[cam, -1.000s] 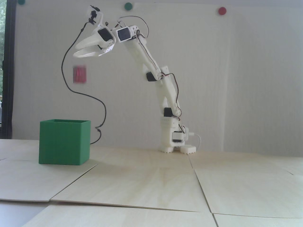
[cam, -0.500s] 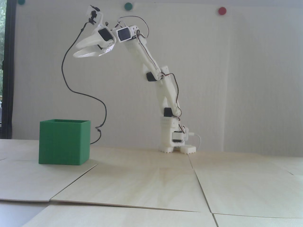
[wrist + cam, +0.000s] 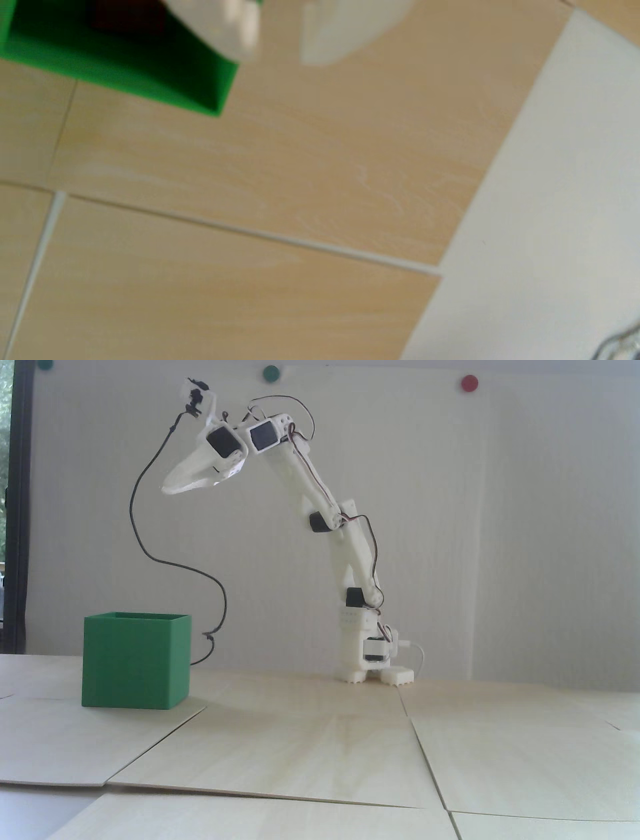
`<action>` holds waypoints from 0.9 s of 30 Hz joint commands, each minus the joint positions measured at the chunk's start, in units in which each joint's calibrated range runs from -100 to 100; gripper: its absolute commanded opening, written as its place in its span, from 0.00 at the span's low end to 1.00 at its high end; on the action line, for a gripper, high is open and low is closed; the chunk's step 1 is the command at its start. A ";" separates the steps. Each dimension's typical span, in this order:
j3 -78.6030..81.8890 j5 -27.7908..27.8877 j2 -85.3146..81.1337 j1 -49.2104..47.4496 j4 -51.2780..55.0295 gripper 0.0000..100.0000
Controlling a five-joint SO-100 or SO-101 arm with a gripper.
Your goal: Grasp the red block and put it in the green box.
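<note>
So the gripper (image 3: 167, 489) is parked high up and a bit to the right of the green box (image 3: 135, 660) in the fixed view, empty, and its two fingers look pressed together at the tips there, though the wrist view is blurry, so I honestly can't tell whether they're closed or not. The red block (image 3: 124, 19) is a dark reddish patch down inside the box, so I'd guess the arm hangs up there because the drop is done.

Red block (image 3: 128, 17) lies dark inside the upright green box (image 3: 135, 660).
</note>
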 commanded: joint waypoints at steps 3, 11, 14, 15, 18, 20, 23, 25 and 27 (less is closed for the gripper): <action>8.16 -0.20 -12.97 -8.28 10.09 0.02; 47.82 -0.35 -31.92 -22.03 -0.03 0.02; 66.10 0.22 -39.73 -26.22 -10.15 0.02; 72.40 0.27 -42.58 -27.58 -13.77 0.02; 83.49 -0.14 -48.02 -29.51 -19.84 0.02; 89.52 -0.25 -51.03 -30.80 -20.60 0.02; 100.61 -0.35 -55.76 -32.81 -21.28 0.02; 108.33 -0.35 -58.92 -34.34 -23.05 0.02; 114.72 -0.46 -61.84 -35.95 -26.34 0.02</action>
